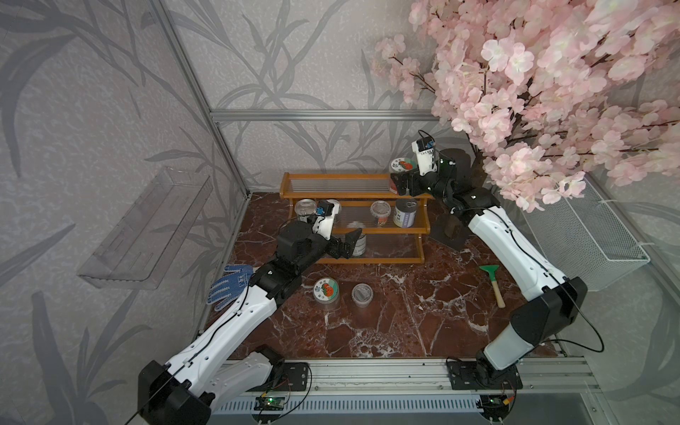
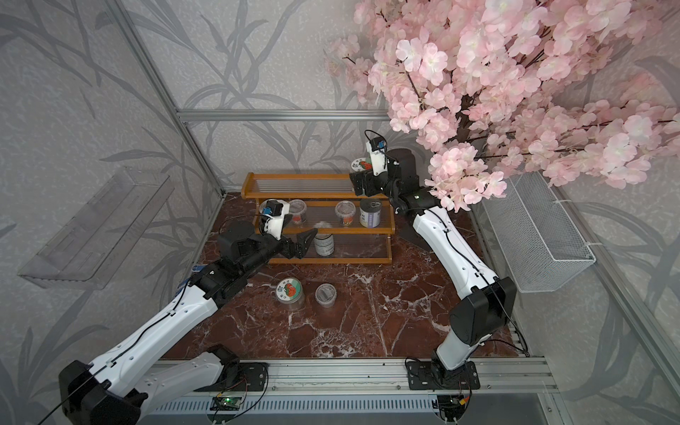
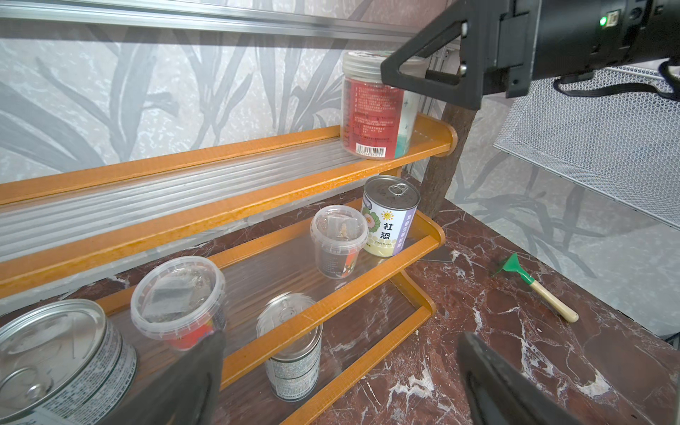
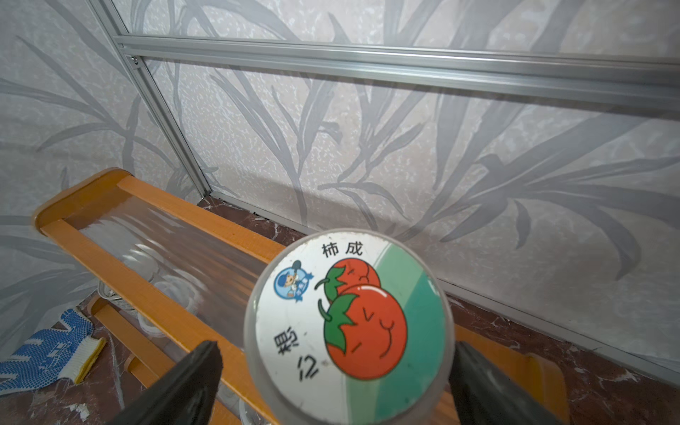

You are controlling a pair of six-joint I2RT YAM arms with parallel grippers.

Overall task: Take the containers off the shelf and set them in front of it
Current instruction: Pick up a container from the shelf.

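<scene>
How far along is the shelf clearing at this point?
Done: a jar and a cup stand on the floor before the shelf. In hand: the right gripper, open, straddles the top-tier jar; the left gripper, open, sits well above the bottom-tier tin. Left: six on the shelf, those two plus two cups and two tins on the middle tier.

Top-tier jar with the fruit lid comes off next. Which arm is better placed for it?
Right. The right gripper, open, flanks the fruit-lid jar on the top tier of the shelf; the left gripper sits well above the bottom-tier tin.
</scene>
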